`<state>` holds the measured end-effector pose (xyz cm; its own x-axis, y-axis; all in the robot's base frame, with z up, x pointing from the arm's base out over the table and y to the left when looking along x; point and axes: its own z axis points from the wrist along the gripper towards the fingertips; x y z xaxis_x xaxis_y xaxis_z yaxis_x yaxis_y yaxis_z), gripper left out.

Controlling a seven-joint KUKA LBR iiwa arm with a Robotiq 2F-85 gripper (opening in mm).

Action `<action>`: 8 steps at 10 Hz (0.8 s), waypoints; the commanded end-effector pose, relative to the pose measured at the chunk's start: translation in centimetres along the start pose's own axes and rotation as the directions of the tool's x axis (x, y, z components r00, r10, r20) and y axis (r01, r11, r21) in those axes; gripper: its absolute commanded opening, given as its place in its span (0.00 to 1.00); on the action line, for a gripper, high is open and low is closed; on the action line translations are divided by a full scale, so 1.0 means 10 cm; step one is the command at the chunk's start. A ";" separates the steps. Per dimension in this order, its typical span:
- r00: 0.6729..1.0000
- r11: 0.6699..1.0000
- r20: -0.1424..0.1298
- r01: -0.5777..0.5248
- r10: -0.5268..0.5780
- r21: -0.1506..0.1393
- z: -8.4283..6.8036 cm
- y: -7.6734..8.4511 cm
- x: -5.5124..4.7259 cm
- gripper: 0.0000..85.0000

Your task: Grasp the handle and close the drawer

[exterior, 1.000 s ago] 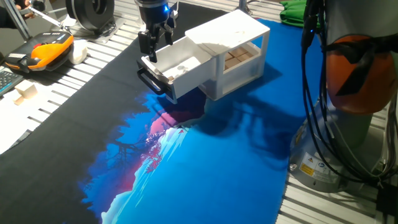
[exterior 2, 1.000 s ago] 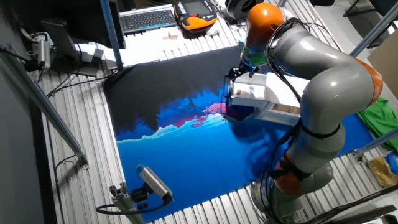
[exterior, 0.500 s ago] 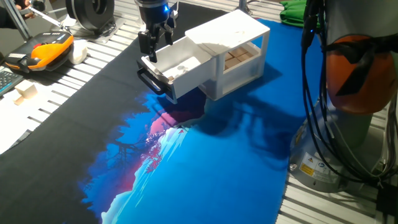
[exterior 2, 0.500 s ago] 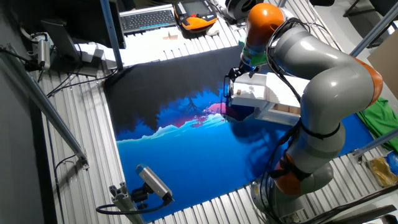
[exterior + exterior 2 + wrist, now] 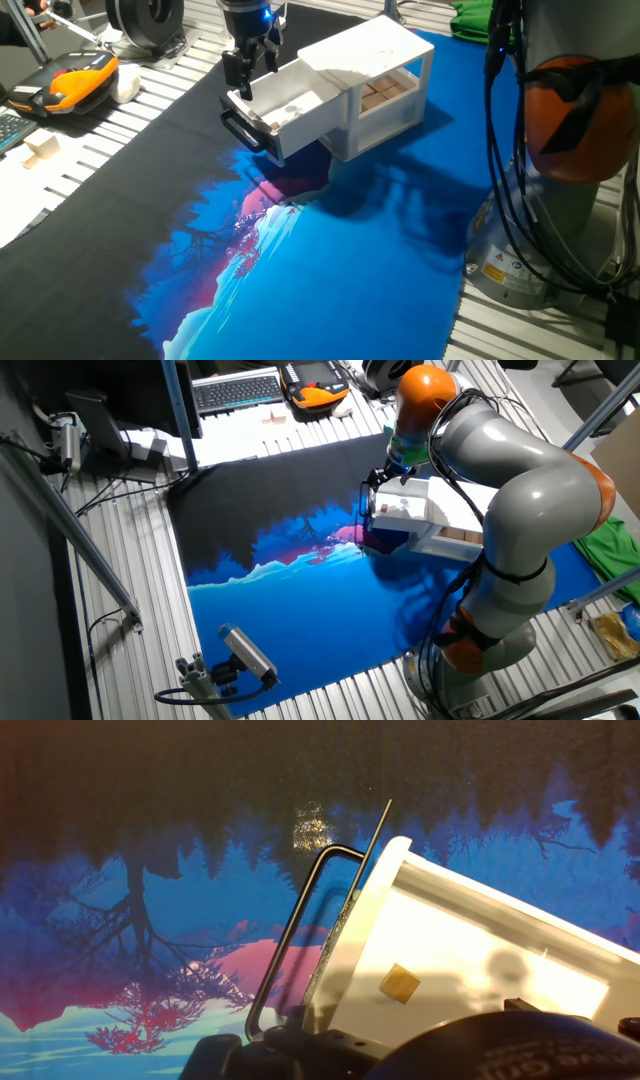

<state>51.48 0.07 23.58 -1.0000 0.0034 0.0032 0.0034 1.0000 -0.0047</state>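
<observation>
- The drawer [image 5: 285, 108] is pulled out of the white cabinet [image 5: 375, 75]. From one fixed view, it sticks out toward about 8 o'clock.
- I see the drawer sitting high in that view, around 11 o'clock from the middle, on the mat [image 5: 330, 250] with the blue and pink tree picture.
- The drawer's long side runs from the cabinet out to its front panel, from 2 o'clock to 8 o'clock.
- The handle [image 5: 240, 131] is a black bar across the drawer's front. Its long side runs from about 10 o'clock to 4 o'clock, crossing the way the drawer slides.
- In my hand view the handle [image 5: 295, 935] looks like a thin black loop. It stands off the drawer's white front edge [image 5: 365, 910] and leans from 7 o'clock up to 1 o'clock.
- I can see a small tan square [image 5: 399, 984] lying inside the drawer in the hand view.
- My gripper [image 5: 250, 75] hangs over the front end of the open drawer, pointing down. It is just behind the handle and not on it.
- The fingers [image 5: 235, 72] are wide open and hold nothing.
- In the other fixed view the gripper [image 5: 372, 500] sits at the drawer's front, with the big grey and orange arm [image 5: 500, 470] bending over it.
- Some tan blocks [image 5: 380, 95] sit in the cabinet's lower shelf, at 3 o'clock from the drawer.
- An orange and black device [image 5: 75, 82] lies off the mat at 9 o'clock, well apart from the drawer.
</observation>
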 end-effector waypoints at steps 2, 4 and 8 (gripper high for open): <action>0.970 0.971 -0.054 -0.234 0.237 0.051 -0.02 0.00 0.00 0.00; 0.971 0.971 -0.053 -0.231 0.234 0.052 -0.03 -0.01 0.00 0.00; 0.970 0.971 -0.053 -0.233 0.236 0.048 -0.03 -0.01 -0.01 0.00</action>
<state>51.56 -0.02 23.84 -0.9694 0.2395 0.0542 0.2367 0.9701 -0.0532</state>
